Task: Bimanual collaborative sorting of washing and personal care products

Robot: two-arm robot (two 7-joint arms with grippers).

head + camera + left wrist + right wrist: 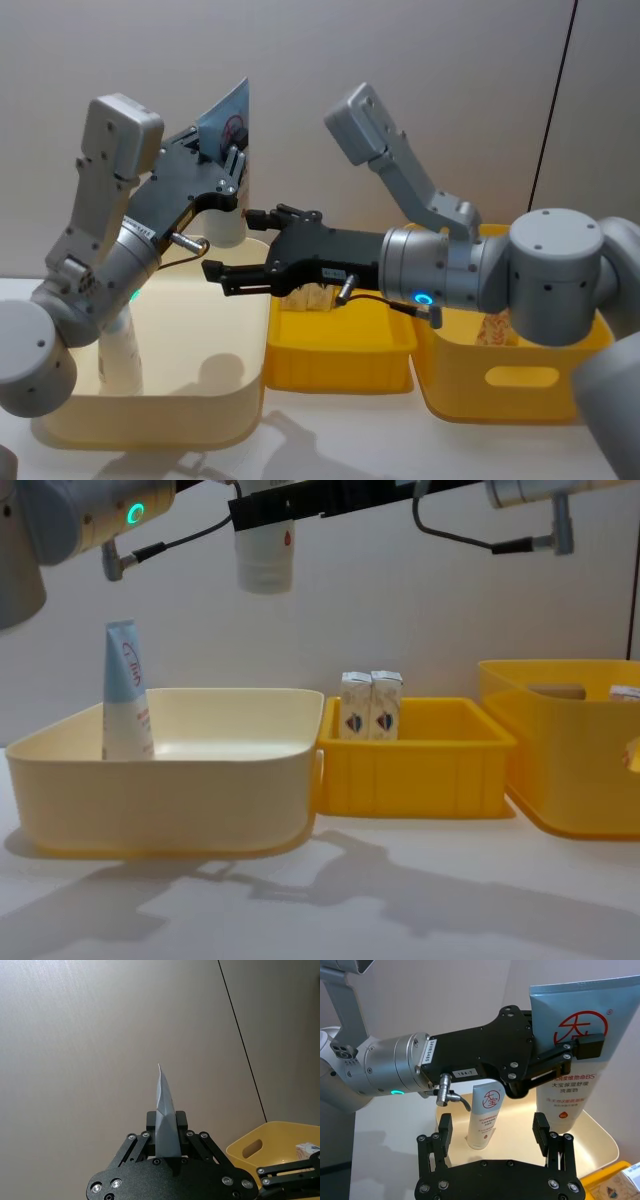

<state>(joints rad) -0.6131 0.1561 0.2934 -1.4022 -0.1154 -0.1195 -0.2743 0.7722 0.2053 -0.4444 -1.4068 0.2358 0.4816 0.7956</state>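
Observation:
My left gripper (232, 165) is shut on a white squeeze tube (228, 130) with a light blue crimped end and red round logo, and holds it upright high above the cream bin (235, 400). The right wrist view shows this held tube (577, 1045) face on in the left gripper (570, 1052). A second tube (125, 695) stands in the cream bin. My right gripper (230, 243) is open and level, right by the held tube's cap end (265, 565). Its own fingers (542, 1132) are spread wide. Two small white cartons (370, 705) stand in the small yellow bin (410, 770).
A larger yellow bin (560, 770) stands at the right with another carton (625, 692) in it. The three bins sit side by side on the white table. A plain wall rises close behind them.

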